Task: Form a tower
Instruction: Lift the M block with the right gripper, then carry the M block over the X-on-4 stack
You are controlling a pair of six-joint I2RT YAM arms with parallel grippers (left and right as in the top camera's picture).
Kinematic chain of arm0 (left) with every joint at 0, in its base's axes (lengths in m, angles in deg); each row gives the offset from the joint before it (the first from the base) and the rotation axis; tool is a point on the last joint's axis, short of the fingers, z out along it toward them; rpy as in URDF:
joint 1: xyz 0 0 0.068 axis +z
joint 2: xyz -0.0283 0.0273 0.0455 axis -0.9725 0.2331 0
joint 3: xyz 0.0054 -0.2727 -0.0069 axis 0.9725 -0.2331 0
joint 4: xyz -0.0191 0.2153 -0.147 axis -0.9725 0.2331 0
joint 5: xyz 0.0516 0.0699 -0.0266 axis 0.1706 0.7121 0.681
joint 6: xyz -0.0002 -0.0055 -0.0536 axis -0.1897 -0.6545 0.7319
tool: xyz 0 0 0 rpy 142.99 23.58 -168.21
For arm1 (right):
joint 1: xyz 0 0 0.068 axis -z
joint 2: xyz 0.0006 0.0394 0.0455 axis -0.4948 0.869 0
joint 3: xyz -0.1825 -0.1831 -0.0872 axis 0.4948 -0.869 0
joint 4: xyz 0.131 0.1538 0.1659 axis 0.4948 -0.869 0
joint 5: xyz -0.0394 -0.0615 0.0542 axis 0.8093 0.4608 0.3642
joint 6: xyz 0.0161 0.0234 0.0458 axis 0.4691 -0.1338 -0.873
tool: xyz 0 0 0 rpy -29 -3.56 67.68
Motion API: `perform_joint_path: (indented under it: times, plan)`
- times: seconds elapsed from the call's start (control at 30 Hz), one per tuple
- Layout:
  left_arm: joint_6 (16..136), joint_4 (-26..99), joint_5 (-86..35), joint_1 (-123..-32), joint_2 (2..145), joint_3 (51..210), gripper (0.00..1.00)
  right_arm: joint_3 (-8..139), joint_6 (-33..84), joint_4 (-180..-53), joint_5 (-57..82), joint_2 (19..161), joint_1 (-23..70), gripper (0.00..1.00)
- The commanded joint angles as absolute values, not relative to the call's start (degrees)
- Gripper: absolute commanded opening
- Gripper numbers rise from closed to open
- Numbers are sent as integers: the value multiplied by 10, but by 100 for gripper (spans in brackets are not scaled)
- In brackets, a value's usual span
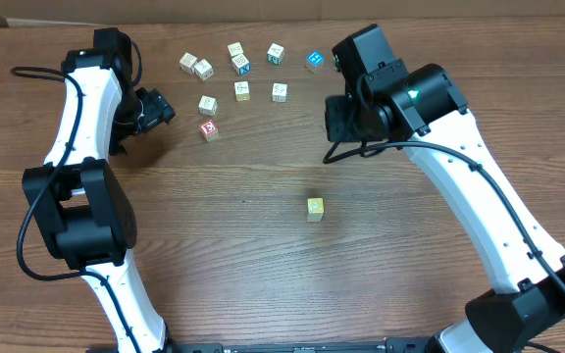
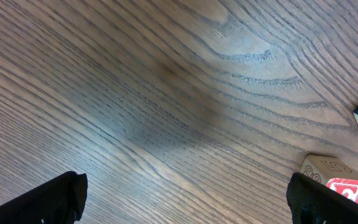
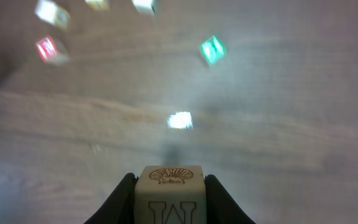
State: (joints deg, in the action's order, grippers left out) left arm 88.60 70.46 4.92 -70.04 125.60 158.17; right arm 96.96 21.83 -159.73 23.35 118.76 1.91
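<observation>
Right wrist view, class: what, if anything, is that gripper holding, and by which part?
The right gripper holds a wooden letter cube, its fingers pressing the cube's two opposite side faces. The left gripper holds nothing.

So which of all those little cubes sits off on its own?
The yellow-topped cube in the middle of the table; every other loose cube lies clustered along the far edge.
</observation>
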Motion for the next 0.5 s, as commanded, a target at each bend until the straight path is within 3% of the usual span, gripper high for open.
perform_joint_path:
  times: [0.0, 0.47]
  plan:
    - [877, 707, 54, -702, 1240, 1591, 100, 970, 182, -1619, 231, 1187, 21, 20]
    - [877, 707, 54, -702, 1240, 1591, 99, 946, 154, -1640, 192, 1187, 21, 14]
